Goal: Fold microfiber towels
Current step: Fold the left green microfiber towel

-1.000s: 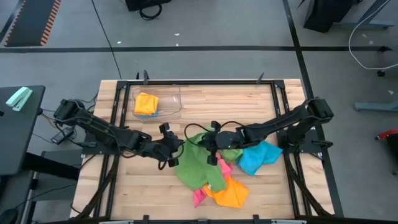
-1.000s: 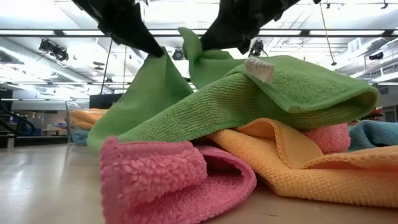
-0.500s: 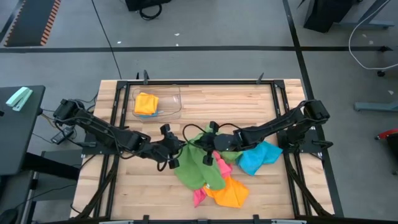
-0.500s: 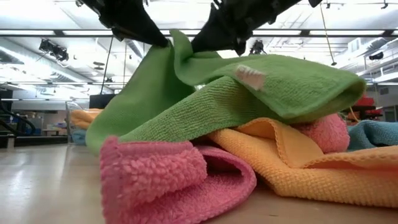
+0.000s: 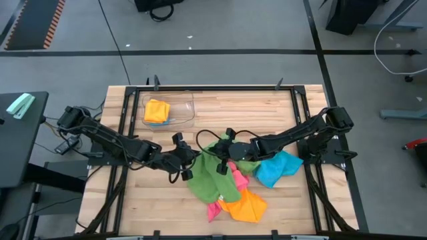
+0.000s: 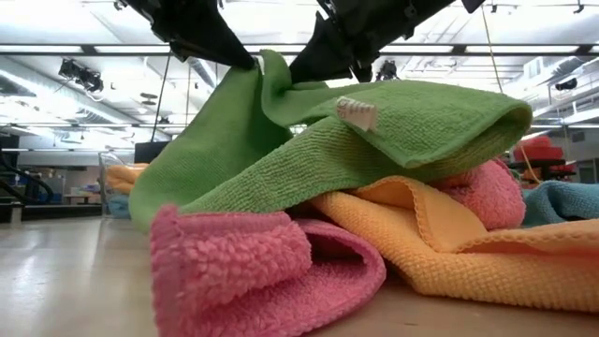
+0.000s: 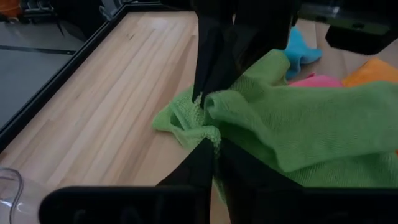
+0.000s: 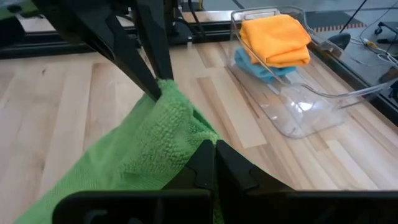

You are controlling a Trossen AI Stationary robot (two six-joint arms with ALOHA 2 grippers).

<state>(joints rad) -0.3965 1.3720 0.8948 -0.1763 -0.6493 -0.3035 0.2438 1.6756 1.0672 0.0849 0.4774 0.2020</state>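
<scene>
Between both pincers, green towel (image 5: 212, 175)

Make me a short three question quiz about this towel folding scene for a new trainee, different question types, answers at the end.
1. True or false: both grippers are shut on the green towel.
2. Multiple choice: what lies in the clear plastic bin? A) a pink towel alone B) folded orange and blue towels C) nothing
3. Short answer: in the high view, which loose towel lies nearest the right arm's side of the table?

Key
1. True: the left gripper and the right gripper each pinch an edge of the green towel, jaws closed.
2. B: a folded orange towel on a blue one.
3. The blue towel.
</scene>
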